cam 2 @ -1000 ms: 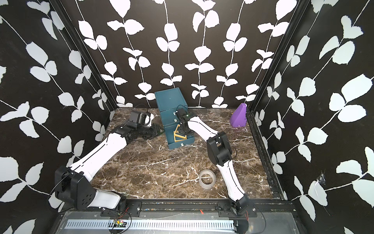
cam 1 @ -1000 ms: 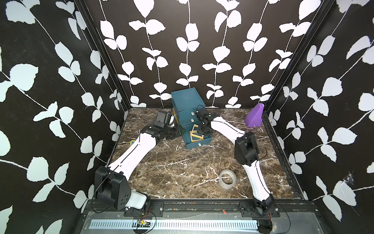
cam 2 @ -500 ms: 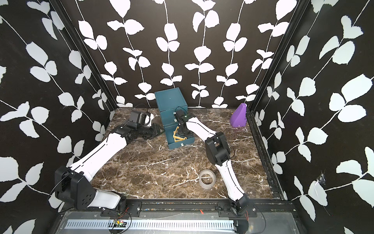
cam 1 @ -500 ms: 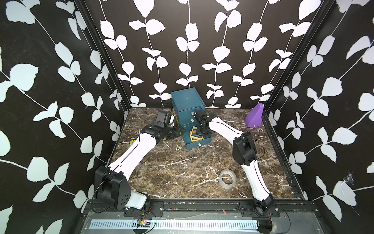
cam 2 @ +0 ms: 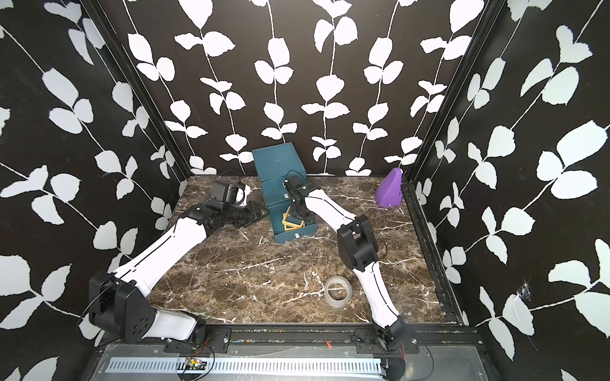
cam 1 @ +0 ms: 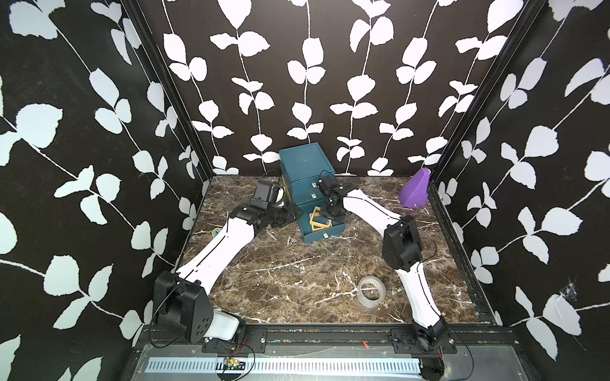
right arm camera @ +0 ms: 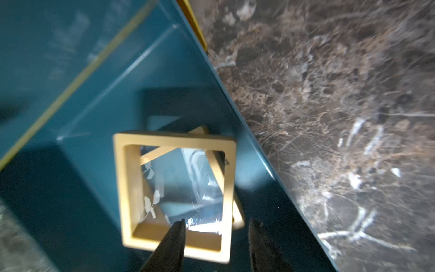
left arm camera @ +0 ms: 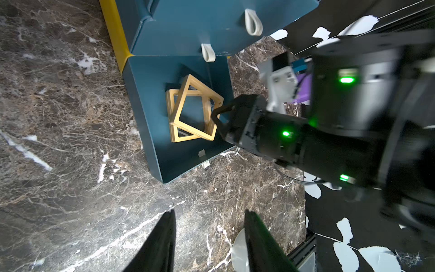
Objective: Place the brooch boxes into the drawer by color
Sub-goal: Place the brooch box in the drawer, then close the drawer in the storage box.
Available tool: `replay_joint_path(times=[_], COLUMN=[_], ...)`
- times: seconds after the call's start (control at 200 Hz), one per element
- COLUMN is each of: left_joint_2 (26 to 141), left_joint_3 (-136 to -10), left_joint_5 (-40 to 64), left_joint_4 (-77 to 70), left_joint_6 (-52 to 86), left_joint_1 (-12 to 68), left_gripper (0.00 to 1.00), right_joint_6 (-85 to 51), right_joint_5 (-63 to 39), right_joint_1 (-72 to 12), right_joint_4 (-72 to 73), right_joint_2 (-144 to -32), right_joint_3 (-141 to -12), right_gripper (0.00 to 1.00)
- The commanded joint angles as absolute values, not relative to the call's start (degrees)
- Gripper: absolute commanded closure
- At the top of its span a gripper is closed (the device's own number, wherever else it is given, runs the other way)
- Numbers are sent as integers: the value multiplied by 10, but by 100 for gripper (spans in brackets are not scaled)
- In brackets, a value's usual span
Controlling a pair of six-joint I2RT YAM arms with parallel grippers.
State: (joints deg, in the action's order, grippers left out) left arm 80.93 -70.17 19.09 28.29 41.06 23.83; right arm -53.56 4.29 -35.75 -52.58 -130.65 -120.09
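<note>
Right tool [right arm camera: 217, 221] above two crossed yellow clear-centred brooch boxes [right arm camera: 174, 139]

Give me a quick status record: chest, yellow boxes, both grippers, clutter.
chest: teal, upper two drawers shut
bottom drawer: pulled open
yellow boxes: both in the bottom drawer; upper yellow box lies askew across lower yellow box
grey and black boxes: not in view
right gripper: over the upper yellow box, jaws open
left gripper: over the table beside the chest, jaws open, empty
clutter: tape roll and purple wedge on the table
</note>
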Motion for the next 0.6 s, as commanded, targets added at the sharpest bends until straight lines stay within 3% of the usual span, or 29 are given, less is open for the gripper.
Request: replay_joint_path(times=[0.0,0.13,0.255,0.39,0.595], left_joint_2=[789,802,820,860,949], left_joint_3=[-706,-733,-761,-808,-915], left_joint_5=[191,188,189,194,199], left_joint_4=[274,274,266,260,265], left_joint_6=[411,417,425,420,390], left_joint_1=[235,225,204,175,152], left_gripper=[53,50,42,37,37], right_joint_6=[-535,-543,-565,-583,-641], right_joint_5=[51,22,-60,-125,-188], right_joint_1=[-360,-351,-334,-328,-327], right_joint_4=[-510,-447,-280,-209,-127], right_joint_2=[-1226,-1148,-1053,-1022,-1019], right_joint_3=[-1166,-1063,-897,-805,-691], right_gripper=[54,58,59,59,74])
